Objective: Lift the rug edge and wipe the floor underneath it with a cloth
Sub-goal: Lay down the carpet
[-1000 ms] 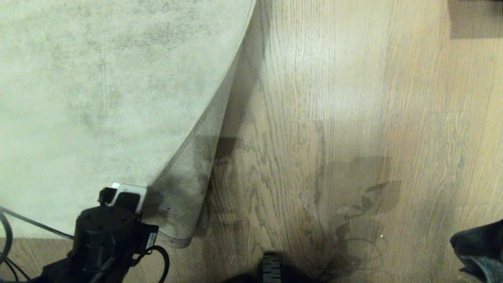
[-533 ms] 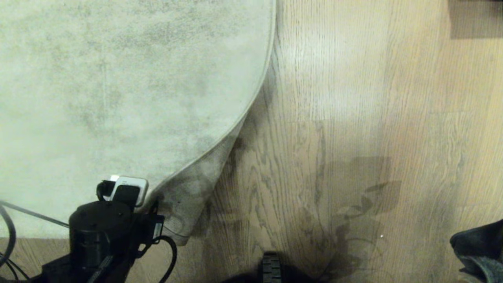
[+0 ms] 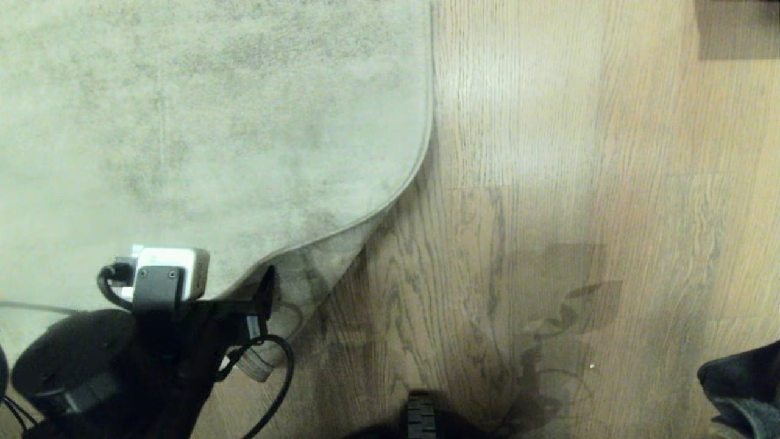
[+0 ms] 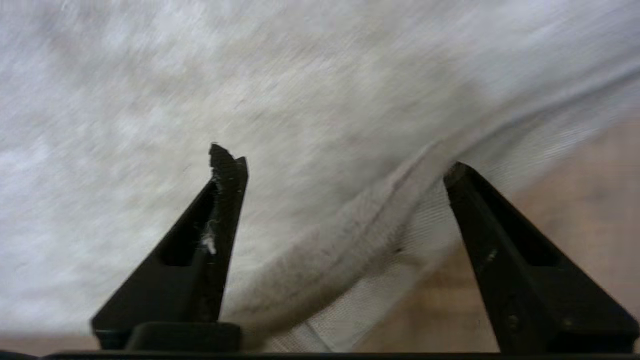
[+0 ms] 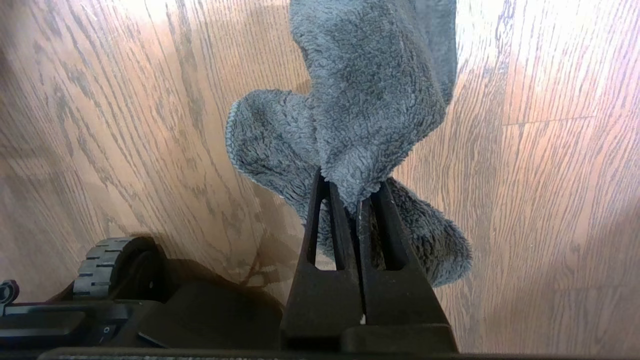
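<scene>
We see the rug edge point(image 3: 390, 210) lying much flatter than a second ago: then the corner was folded far back, baring a long strip of grey mesh backing, and now only a small flap near the corner still curls up, at about seven o'clock in the head view. The rug border at the top has dropped back onto the floor point(image 3: 548, 152), and the dark shadow beside it has shrunk. The left gripper point(image 4: 340, 170) has let go; a second ago it pinched the corner, and now its jaws stand wide apart, one finger over the pile and the other over the mesh backing, with the rug border running between them and touching neither that we can tell. The arm point(image 3: 152, 329) has swung toward eight o'clock in the head view.

We find no containers here.

The rug is pale grey-beige and mottled, with a thin bound border, and its woven mesh underside point(image 4: 425, 225) shows where the corner curls. The wood-grain planks are light brown with a soft sheen. The cloth point(image 5: 370, 100) is dark grey-teal and fuzzy; it hangs crumpled from the right gripper point(image 5: 356, 200), whose jaws are closed tight on a fold of it, above bare floor. In the head view the cloth point(image 3: 743, 384) peeks in at four o'clock, well apart from the rug.
</scene>
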`<state>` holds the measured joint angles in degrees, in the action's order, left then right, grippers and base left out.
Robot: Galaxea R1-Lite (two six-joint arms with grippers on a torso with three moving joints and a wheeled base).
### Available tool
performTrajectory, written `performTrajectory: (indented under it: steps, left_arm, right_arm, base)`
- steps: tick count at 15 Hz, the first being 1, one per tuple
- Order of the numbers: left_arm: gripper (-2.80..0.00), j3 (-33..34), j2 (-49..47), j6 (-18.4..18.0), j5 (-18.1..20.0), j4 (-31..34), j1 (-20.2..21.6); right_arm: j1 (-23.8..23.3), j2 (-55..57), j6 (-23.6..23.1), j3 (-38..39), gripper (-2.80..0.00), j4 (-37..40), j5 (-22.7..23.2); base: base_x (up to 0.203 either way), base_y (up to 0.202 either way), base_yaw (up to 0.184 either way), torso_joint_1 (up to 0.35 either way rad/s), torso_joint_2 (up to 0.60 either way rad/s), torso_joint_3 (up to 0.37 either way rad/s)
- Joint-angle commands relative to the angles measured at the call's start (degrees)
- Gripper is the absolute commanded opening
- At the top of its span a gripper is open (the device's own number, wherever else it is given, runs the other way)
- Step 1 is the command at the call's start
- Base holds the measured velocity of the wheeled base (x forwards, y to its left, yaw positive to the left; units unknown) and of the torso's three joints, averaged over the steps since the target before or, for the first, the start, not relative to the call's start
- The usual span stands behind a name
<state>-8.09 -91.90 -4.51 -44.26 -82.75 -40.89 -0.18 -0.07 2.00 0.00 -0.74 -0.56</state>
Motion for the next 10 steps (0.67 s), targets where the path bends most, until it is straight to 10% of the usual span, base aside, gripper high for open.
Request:
performTrajectory:
  steps: [1, 10]
  left_arm:
    - [0.00, 0.42, 7.01, -0.26, -0.05, -0.78, -2.86]
    - [0.00, 3.79, 12.03, -0.30, -0.04, -1.15, -7.90]
  right_arm:
    - [0.01, 0.16, 0.02, 0.00, -2.80, -0.05, 0.03]
    - [0.01, 0.16, 0.02, 0.00, -2.80, -0.05, 0.03]
  base:
    - [0.000, 0.000, 0.000, 0.000, 0.00, 0.000]
    - [0.000, 0.000, 0.000, 0.000, 0.00, 0.000]
